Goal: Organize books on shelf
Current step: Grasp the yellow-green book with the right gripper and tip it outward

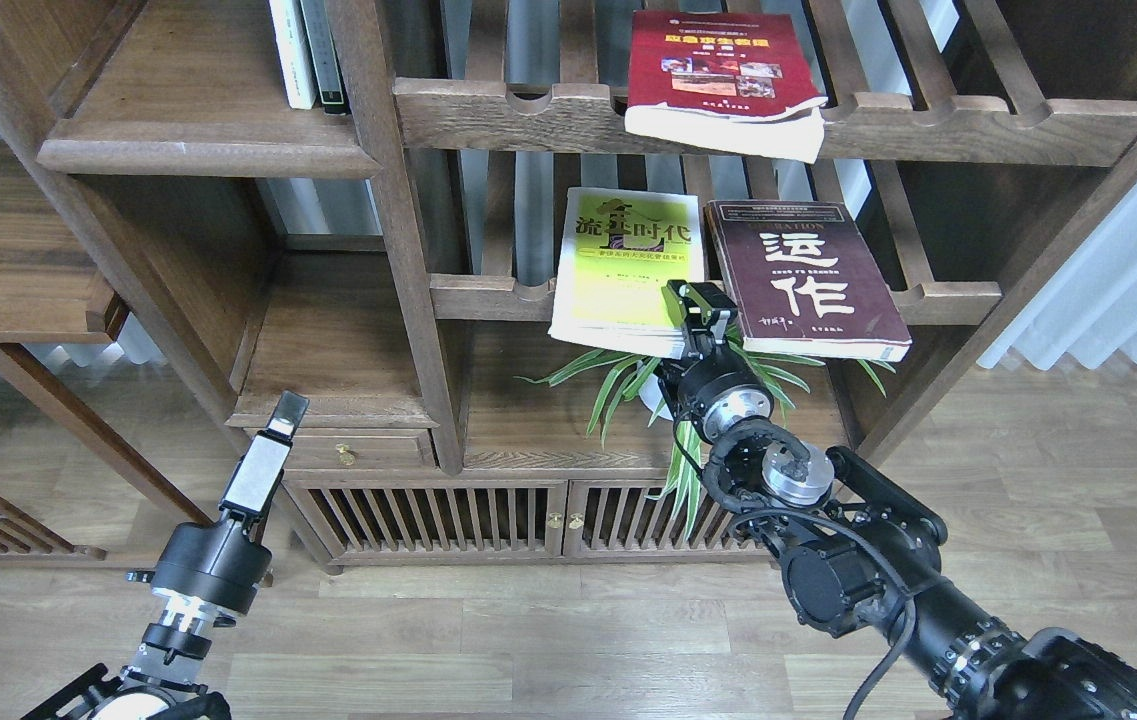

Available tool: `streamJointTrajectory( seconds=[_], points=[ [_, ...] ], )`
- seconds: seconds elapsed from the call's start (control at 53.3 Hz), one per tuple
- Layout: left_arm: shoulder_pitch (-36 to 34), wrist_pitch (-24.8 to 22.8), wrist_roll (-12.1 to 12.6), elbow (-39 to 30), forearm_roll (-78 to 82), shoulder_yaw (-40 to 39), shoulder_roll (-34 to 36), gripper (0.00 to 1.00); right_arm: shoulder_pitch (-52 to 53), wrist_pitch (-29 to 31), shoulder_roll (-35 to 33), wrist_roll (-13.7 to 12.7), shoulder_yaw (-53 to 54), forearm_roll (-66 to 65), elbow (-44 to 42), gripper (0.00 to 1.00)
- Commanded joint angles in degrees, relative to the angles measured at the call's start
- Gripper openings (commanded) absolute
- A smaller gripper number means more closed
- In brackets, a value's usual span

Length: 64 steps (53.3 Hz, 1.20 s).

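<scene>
**Black arms, silver joints**

The right arm (868, 560) is built of chunky matte-black housings; a polished silver disc and a silver cap sit at its wrist joints; thin black cables loop loosely outside the casing; its gripper (698, 305) has black finger parts. The left arm (193, 590) shows a rounded black housing over a silver ring; its gripper (268, 450) carries a flat grey plate with a dark tip.

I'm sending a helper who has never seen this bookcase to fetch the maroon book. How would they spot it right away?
Find the dark-wood bookcase and its middle slatted shelf, above the plant. Two books lie flat there, overhanging the front rail; the maroon book is the right one. It has big white characters, unlike the yellow-green book beside it and the red book one shelf up.
</scene>
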Motion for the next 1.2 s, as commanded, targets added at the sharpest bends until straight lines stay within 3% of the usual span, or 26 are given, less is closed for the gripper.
streamJointTrajectory(
  seconds=[0.0, 0.075, 0.131, 0.263, 0.582, 0.675, 0.994, 1.126, 1.182],
  points=[
    [0.0, 0.0, 0.0, 0.0, 0.0, 0.2, 0.0, 1.0, -0.1, 0.6, 0.0, -0.1, -0.2, 0.1, 0.1, 0.59],
    [0.2, 0.0, 0.0, 0.0, 0.0, 0.3, 0.0, 1.0, 0.0, 0.7, 0.0, -0.3, -0.2, 0.1, 0.2, 0.54],
    [0.4, 0.0, 0.0, 0.0, 0.0, 0.3, 0.0, 1.0, -0.1, 2.0, 0.0, -0.3, -0.2, 0.0, 0.3, 0.41],
    [0.9, 0.0, 0.0, 0.0, 0.0, 0.3, 0.0, 1.0, -0.3, 5.5, 0.0, -0.5, -0.9, 0.1, 0.3, 0.27],
    [2.5, 0.0, 0.0, 0.0, 0.0, 0.4, 0.0, 1.0, -0.4, 8.1, 0.0, -0.7, -1.6, 0.1, 0.2, 0.11],
    [2.5, 0.0, 0.0, 0.0, -0.1, 0.4, 0.0, 1.0, -0.5, 11.6, 0.0, -1.4, -1.6, 0.1, 0.2, 0.05],
    [2.3, 0.0, 0.0, 1.9, -2.7, 0.2, -0.1, 1.0, -3.1, 20.8, 0.0, -6.8, -1.6, -0.4, 2.7, 0.04],
    [2.5, 0.0, 0.0, 1.4, -4.5, 0.3, 0.0, 0.98, -6.1, 25.0, 0.0, -9.4, -1.3, -0.5, 7.2, 0.04],
    [3.2, 0.0, 0.0, 0.5, -7.5, 0.4, 0.0, 0.98, -9.6, 25.0, 0.0, -9.7, -1.3, -0.5, 13.7, 0.04]
  ],
)
